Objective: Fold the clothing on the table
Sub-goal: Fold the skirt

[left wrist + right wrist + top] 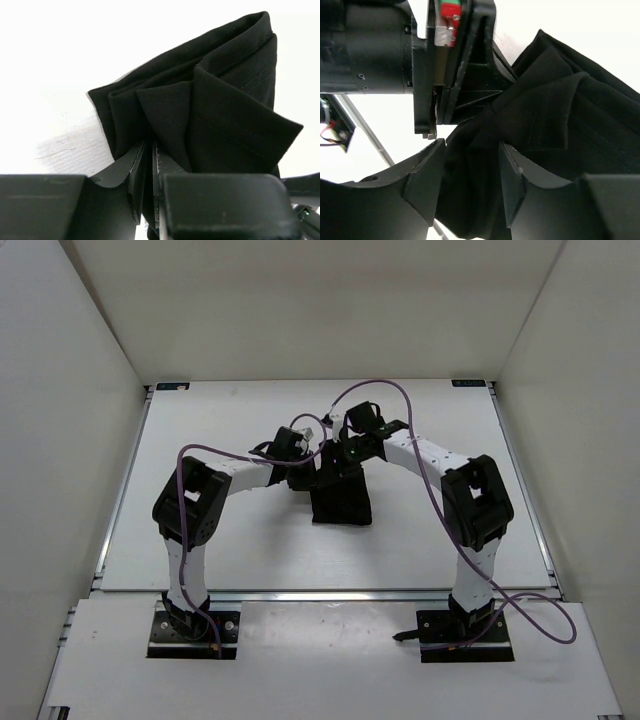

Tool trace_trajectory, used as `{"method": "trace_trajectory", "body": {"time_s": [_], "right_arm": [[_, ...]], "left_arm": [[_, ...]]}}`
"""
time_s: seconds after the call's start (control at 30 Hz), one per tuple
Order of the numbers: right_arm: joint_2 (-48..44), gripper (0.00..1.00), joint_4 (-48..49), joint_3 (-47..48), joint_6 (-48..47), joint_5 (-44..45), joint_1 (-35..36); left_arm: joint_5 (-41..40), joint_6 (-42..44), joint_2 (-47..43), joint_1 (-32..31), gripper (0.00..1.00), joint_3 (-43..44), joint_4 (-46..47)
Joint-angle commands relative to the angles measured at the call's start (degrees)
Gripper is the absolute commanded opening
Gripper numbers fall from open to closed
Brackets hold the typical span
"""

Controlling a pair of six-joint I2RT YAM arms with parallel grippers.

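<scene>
The clothing [340, 502] is a black bundle folded into a narrow stack at the middle of the white table [220, 540]. Both grippers meet at its far end. My left gripper [300, 476] comes in from the left. In the left wrist view its gripper [148, 165] is shut on a thin layer of the clothing [210, 100], whose folds fan out beyond the fingertips. My right gripper [346, 454] comes in from the right. In the right wrist view that gripper [472, 170] stands open, with the clothing [570, 125] hanging loosely in the gap between its fingers.
White walls [70, 410] close in the table on three sides, and metal rails [118, 502] run along its edges. Purple cables [420, 455] loop over both arms. The left gripper's body [450, 65] sits close in front of the right wrist camera.
</scene>
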Motion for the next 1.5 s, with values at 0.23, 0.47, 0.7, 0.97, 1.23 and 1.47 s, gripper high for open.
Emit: {"method": "trace_trajectory", "body": {"time_s": [0.23,0.47,0.7,0.97,1.23,1.47], "right_arm": [[-20.9,0.47,11.1,-8.3,6.0,0.6,-7.6],[-16.3,0.0,8.7,-13.7,2.9,-0.3,-7.6],[-8.3,0.0,14.4,-14.1,4.0,-4.1,-0.2],[-0.9,0.01,17.3,-15.4,4.2,-5.9,3.9],[-8.8,0.03,19.0,-16.6,9.1,-1.2,0.0],[-16.9,0.16,10.3,-13.3,6.8,2.9,-7.4]], "left_arm": [[0.1,0.1,-3.5,2.9,0.29,-2.3,-4.1],[-2.1,0.4,-13.1,6.5,0.46,-5.3,-5.2],[-2.5,0.7,-18.7,8.9,0.54,-5.3,-6.9],[-2.0,1.2,-16.5,3.6,0.47,-0.1,-6.5],[-2.7,-0.6,-11.2,1.2,0.28,-2.0,-3.4],[-4.2,0.2,-5.7,3.1,0.23,-3.4,-0.5]]}}
